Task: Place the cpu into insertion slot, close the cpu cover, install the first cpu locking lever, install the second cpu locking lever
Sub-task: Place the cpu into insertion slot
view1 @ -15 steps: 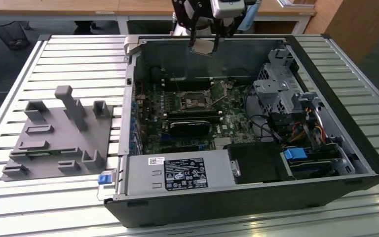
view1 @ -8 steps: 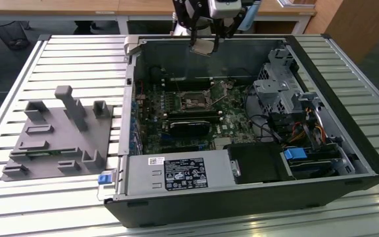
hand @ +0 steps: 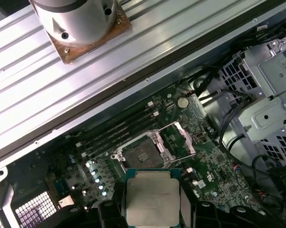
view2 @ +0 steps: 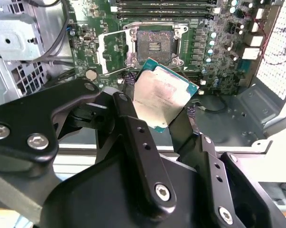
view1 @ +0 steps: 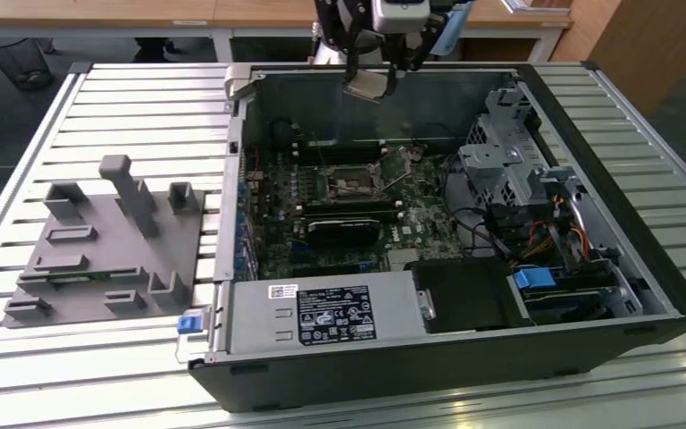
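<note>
My gripper [view1: 371,76] hangs above the rear wall of the open computer case, shut on the cpu [view1: 367,85]. In both wrist views the black fingers [view2: 128,118] clamp two opposite edges of the cpu [view2: 162,97], a square chip with a dull metal top [hand: 152,199]. The insertion slot [view1: 349,184] lies bare on the green board below and ahead of the chip [view2: 154,43] [hand: 140,154]. The cpu cover [view2: 103,50] is swung open beside the slot [hand: 186,137].
A drive cage [view1: 507,152] and cables fill the case's side at the exterior view's right. The power supply [view1: 319,313] sits at the near edge. Memory slots [hand: 119,128] run beside the socket. A grey fixture block [view1: 104,241] stands on the slatted table [view1: 140,98].
</note>
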You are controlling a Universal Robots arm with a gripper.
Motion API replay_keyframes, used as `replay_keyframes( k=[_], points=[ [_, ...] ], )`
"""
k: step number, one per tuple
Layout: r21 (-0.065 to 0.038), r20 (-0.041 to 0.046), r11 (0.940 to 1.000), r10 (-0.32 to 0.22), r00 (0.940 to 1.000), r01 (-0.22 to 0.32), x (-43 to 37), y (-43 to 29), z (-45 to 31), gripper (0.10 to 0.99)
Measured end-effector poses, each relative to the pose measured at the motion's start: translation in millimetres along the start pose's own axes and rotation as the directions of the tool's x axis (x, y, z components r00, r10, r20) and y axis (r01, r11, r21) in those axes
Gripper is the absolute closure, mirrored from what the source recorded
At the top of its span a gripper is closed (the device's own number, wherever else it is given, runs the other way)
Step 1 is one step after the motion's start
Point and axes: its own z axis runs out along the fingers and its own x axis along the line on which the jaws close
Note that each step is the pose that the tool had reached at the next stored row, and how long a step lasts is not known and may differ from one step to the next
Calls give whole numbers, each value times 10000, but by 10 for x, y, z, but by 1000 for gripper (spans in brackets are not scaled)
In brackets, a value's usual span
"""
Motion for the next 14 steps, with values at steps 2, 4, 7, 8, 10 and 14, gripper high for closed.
replay_keyframes(
  k=[2, 4, 7, 8, 10, 14],
  points=[
    [-3, 16, 9998, 175, 9998, -175, 0, 1, 1, 545],
    [-7, 31, 9994, 352, 9994, -352, 1, 1, 2, 545],
    [-13, 55, 9982, 607, 9981, -607, 1, 2, 3, 545],
    [-15, 62, 9976, 690, 9976, -690, 2, 3, 3, 545],
    [-19, 77, 9963, 858, 9963, -858, 2, 3, 4, 545],
    [-28, 108, 9927, 1206, 9926, -1205, 2, 3, 5, 545]
  ],
)
